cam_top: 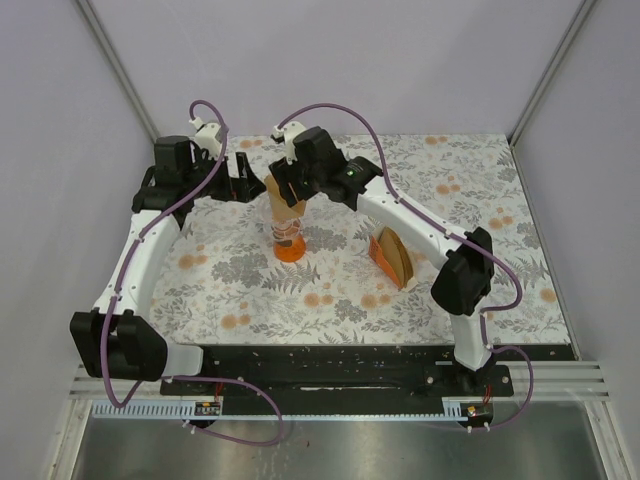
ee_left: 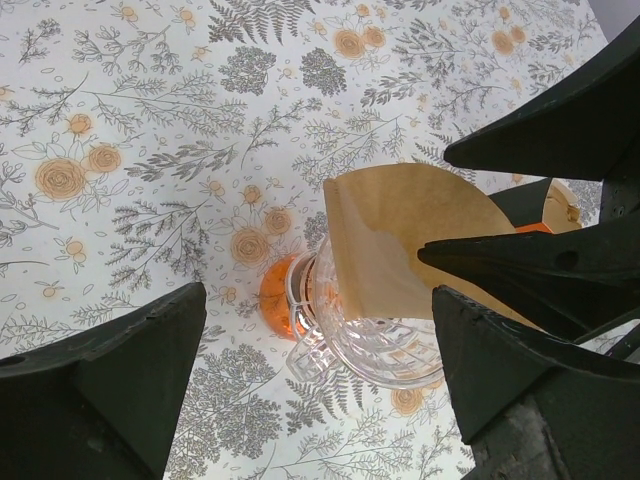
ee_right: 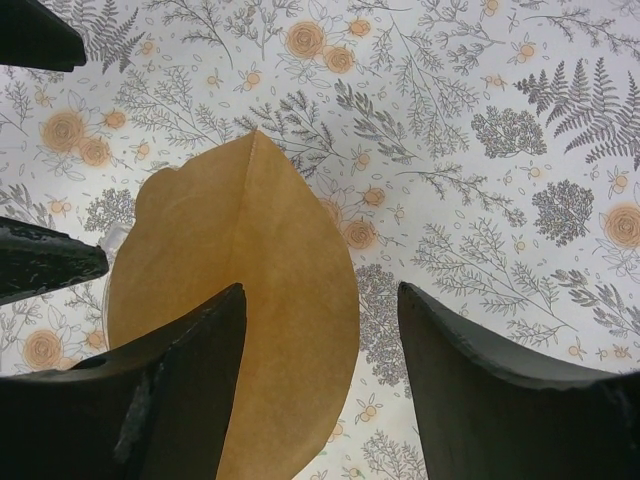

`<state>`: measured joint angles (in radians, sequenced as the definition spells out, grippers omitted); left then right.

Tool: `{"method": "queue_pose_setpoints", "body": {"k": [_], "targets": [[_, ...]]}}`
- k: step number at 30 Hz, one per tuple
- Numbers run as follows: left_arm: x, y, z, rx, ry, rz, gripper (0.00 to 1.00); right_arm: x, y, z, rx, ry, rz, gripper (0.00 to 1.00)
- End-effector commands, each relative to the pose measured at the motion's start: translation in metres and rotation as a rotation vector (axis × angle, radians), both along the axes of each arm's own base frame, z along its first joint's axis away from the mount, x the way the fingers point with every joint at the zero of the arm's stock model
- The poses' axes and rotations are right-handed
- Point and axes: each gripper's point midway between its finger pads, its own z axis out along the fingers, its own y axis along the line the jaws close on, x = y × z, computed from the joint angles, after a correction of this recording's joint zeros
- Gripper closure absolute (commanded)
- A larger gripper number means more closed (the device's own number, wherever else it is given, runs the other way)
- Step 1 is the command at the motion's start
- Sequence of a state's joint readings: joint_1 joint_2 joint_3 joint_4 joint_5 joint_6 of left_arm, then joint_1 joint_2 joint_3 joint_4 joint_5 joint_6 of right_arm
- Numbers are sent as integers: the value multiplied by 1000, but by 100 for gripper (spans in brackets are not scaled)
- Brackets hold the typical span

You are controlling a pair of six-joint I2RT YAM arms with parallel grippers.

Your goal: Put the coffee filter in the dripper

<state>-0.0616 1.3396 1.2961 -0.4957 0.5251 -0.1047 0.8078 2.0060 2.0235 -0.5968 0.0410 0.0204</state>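
Plainly, the right gripper (ee_right: 320, 300) has its jaws parted around the coffee filter (ee_right: 240, 250). One finger overlaps the paper's lower edge and the other is clear of it, with floral cloth showing between, so nothing pinches the paper.

The filter stands point-down in the funnel mouth of the dripper (ee_left: 365, 345). Most of its fan rises above the clear rim, and it is folded flat, not spread against the walls. The dripper sits on the table (cam_top: 480, 200) about midway between the near and far edges, left of the middle. The left gripper (ee_left: 318, 292) hovers on the dripper's far-left side, jaws wide, grasping nothing. An orange filter holder (cam_top: 392, 257) with its stack lies just right of the middle.

The paper looks light, limp and easily creased, and a brush could tip it out. A gentle pinch at the upper edge near the crease seems the safest hold. With its narrow waist, the dripper could topple under a sideways push.

The right wrist view shows the crease and the gap at the finger, but almost none of the dripper. The left wrist view shows the rim, the orange base and how the filter sits in the funnel. Only the top view shows the whole holder and where things lie on the table.
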Motion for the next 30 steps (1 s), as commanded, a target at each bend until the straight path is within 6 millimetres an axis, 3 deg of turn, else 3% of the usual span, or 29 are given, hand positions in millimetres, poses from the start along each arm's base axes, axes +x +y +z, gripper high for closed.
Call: {"method": "queue_pose_setpoints", "body": {"k": [1, 9, 14, 17, 20, 21, 24, 26, 30], "targets": [[2, 1, 18, 0, -63, -13, 1, 1, -9, 49, 44, -98, 14, 31], [3, 9, 22, -11, -67, 15, 1, 0, -16, 79, 36, -198, 53, 39], [1, 12, 26, -14, -82, 18, 1, -6, -16, 80, 45, -222, 88, 41], [1, 18, 27, -12, -87, 33, 1, -17, -6, 79, 77, -211, 164, 52], [-2, 21, 26, -2, -98, 50, 1, -33, 5, 66, 90, -162, 276, 73], [-2, 32, 26, 3, -104, 82, 1, -37, 8, 60, 86, -142, 305, 79], [-7, 39, 25, 22, -132, 91, 1, -40, 12, 41, 51, -86, 341, 93], [-11, 45, 28, 32, -170, 99, 1, -42, 13, 27, 16, -43, 357, 99], [-17, 51, 29, 0, -215, 97, 1, -55, 25, 6, -1, 70, 453, 100]]}}
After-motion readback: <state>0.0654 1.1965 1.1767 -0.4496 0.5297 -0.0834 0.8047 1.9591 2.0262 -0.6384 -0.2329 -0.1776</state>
